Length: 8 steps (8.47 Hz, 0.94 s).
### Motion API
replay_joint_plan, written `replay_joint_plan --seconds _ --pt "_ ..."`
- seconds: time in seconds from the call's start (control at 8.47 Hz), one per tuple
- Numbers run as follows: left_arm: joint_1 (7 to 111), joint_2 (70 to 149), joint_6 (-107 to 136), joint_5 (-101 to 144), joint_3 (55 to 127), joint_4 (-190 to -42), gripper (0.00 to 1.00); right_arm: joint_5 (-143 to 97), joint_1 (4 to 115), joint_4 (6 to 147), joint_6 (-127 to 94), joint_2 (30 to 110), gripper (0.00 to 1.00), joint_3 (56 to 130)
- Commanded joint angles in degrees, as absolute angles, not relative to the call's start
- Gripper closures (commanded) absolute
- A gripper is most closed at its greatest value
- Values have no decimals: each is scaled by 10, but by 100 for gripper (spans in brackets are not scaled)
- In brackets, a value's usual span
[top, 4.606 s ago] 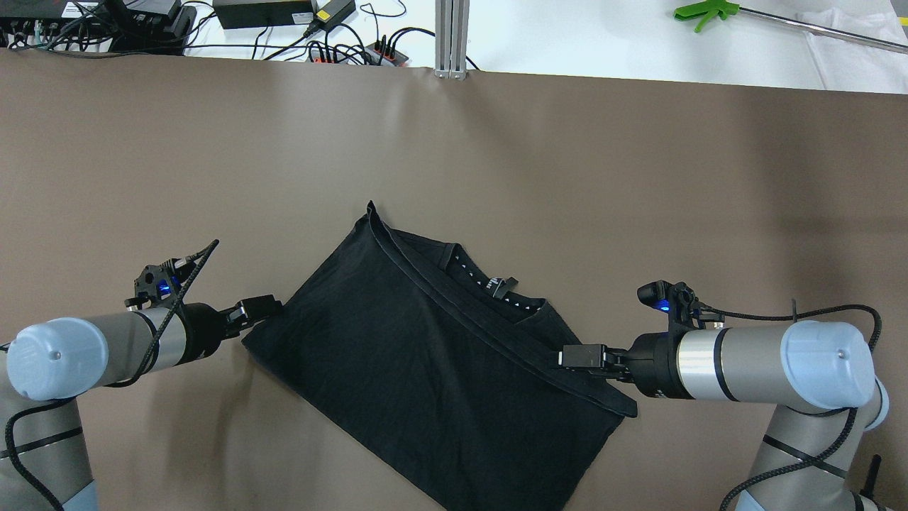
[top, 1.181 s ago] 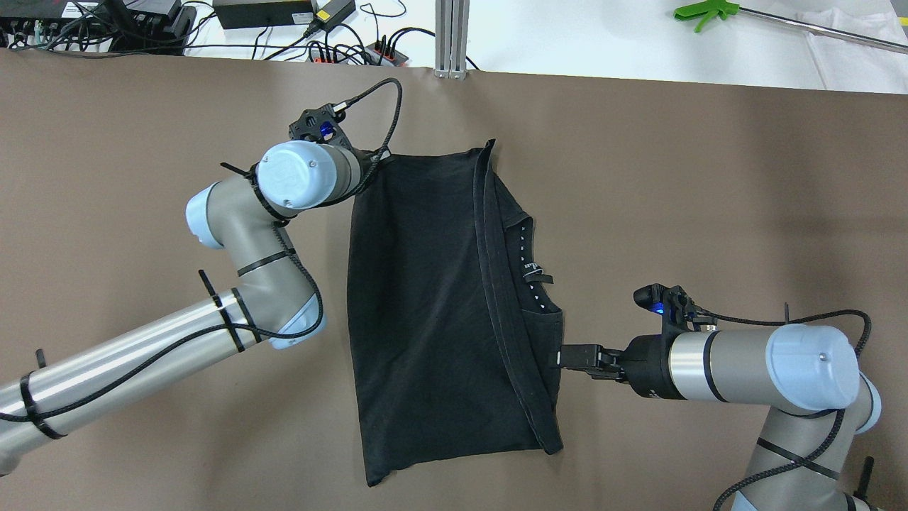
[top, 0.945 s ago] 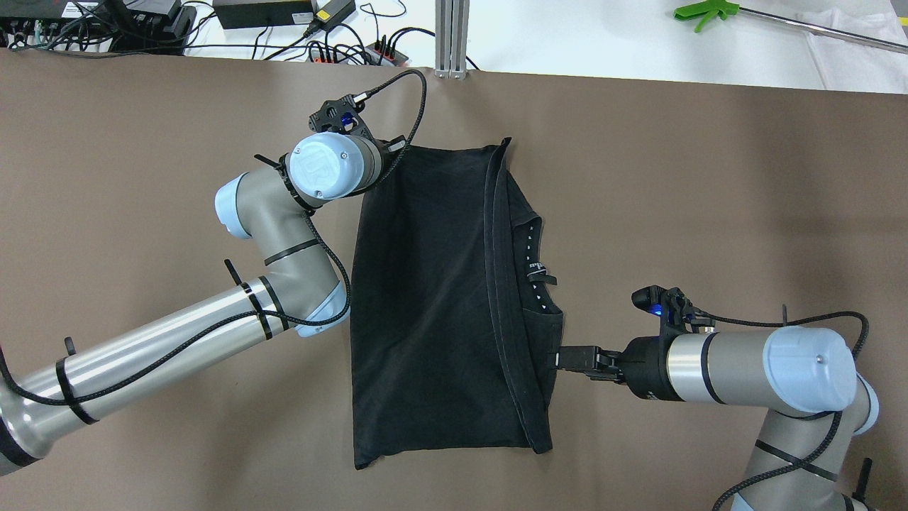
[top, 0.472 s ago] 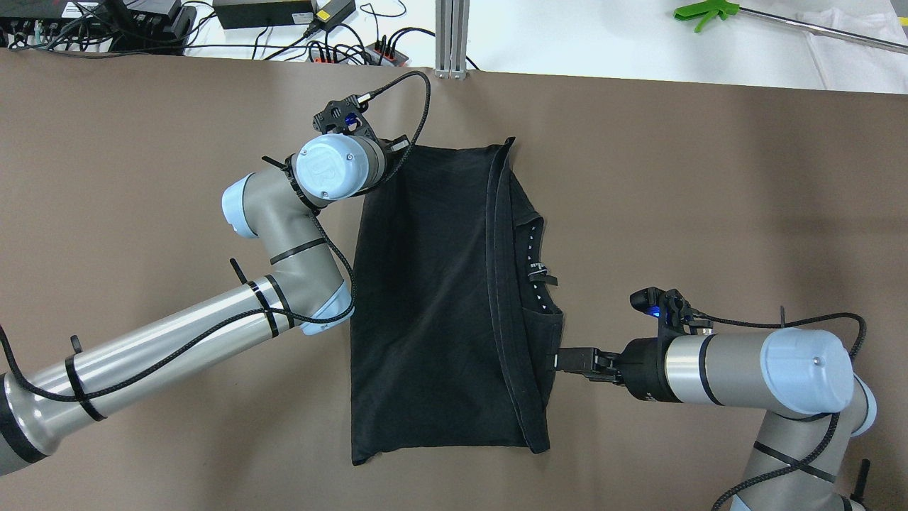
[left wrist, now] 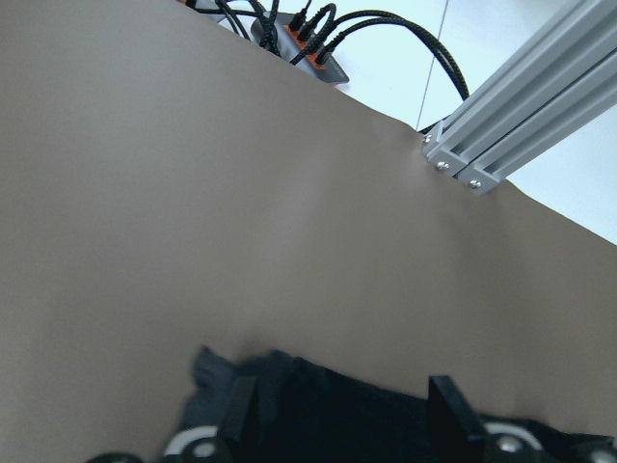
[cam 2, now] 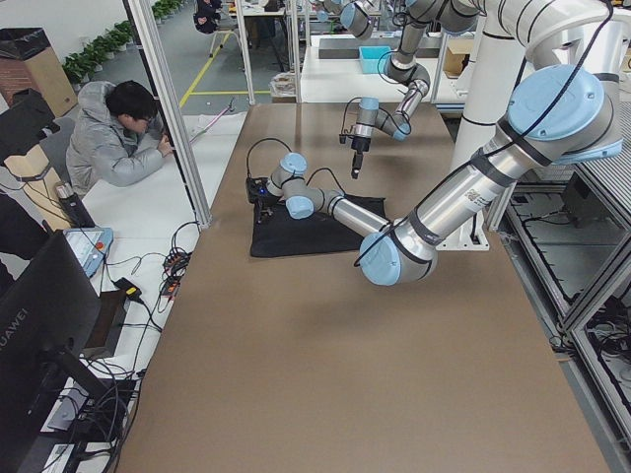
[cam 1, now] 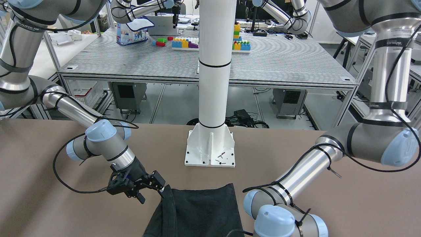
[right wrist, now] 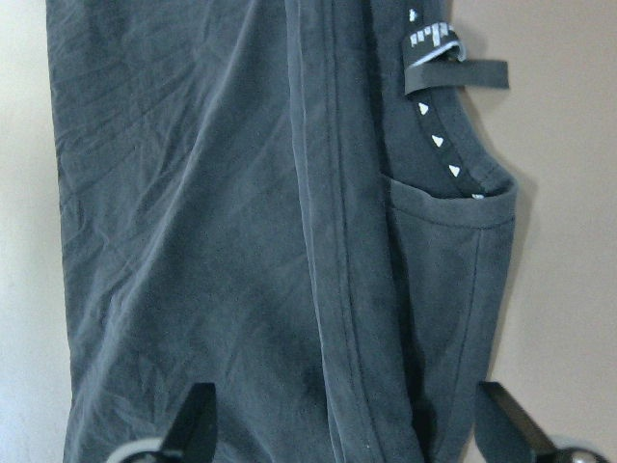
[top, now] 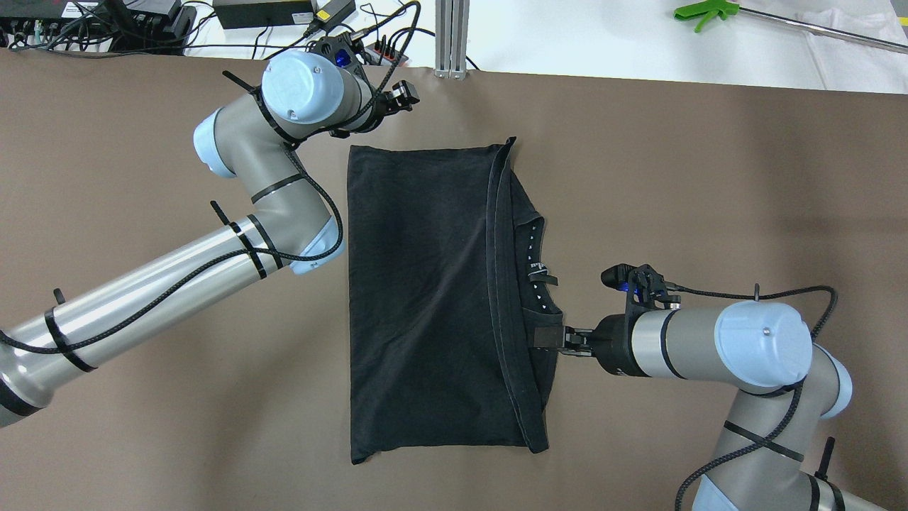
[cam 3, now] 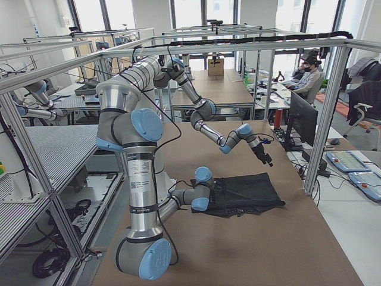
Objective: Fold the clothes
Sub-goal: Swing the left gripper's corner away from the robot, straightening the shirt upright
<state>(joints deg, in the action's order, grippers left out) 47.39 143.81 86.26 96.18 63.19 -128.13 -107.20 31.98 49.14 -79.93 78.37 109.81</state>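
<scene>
At the left gripper (top: 403, 94): fingers (left wrist: 239, 405) apart, nothing between them, clear of the cloth. Just on the robot's side of it, the far left corner of the black shirt (top: 425, 298). Beyond it, past the far edge of the brown table (top: 709, 177), an aluminium post (top: 452, 35) and a power strip (top: 386, 54) with black cables plugged in.

At the right gripper (top: 547, 336): fingers spread wide as well, clamped on nothing, poised over the shirt's right edge. From the wrist view, one finger over the main panel, the other out over bare table beside the cloth; cannot tell whether either touches. Just ahead of it, the neck opening with its collar (top: 533, 266), dotted with small white triangles, and a black label (right wrist: 439, 58) sticking out.

Between the two grippers, the shirt flat on the table, folded to a rectangle with its long sides running away from the robot. Along its right side, a folded-over hem (top: 496, 284) from far edge to near edge.
</scene>
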Motion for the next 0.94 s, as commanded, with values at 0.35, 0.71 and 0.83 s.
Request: replay_joint_plan --seconds 0.35,0.71,0.83 --pt "504 1222 800 1054 901 -1278 0 -958 330 675 -674 672 6 1086" --pt "503 1184 798 1054 940 -1279 0 -886 339 675 -645 586 6 984" --pt "502 1181 798 1054 940 -1279 0 -873 343 674 -640 564 6 952"
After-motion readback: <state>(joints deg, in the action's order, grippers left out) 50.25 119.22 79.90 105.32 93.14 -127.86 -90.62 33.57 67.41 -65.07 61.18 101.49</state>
